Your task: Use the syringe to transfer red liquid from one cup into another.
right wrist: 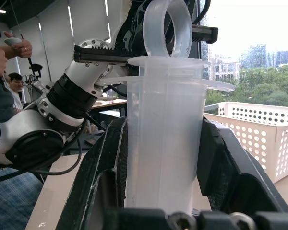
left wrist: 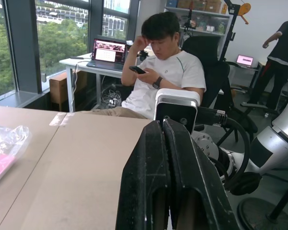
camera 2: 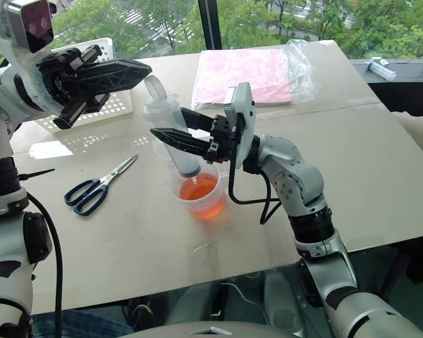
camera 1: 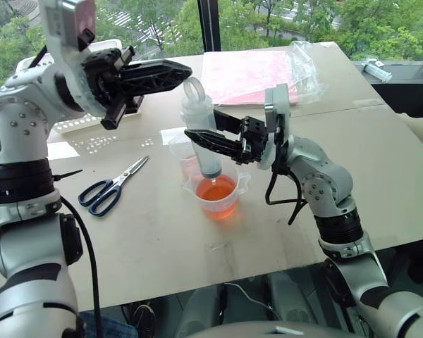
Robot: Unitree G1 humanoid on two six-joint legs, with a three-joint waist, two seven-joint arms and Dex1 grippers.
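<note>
The syringe (camera 1: 203, 137) stands upright with its nozzle dipped in the red liquid (camera 1: 217, 190) of the wider spouted cup (camera 1: 234, 201). My right gripper (camera 1: 201, 125) is shut on the syringe's barrel (right wrist: 163, 143), one finger on each side. The plunger's ring (camera 1: 194, 89) sticks up above the barrel. My left gripper (camera 1: 185, 70) reaches in level from the left, shut with nothing between its fingers (left wrist: 168, 158). Its tips sit right at the ring's top, and I cannot tell whether they touch it. The narrower plain cup (camera 1: 176, 146) stands just behind the spouted one, partly hidden by the syringe.
Blue-handled scissors (camera 1: 113, 186) lie on the table to the left of the cups. A white perforated basket (camera 2: 116, 105) sits at the back left and a pink packet in a clear bag (camera 1: 254, 74) at the back. A person (left wrist: 165, 76) sits beyond the table's right end.
</note>
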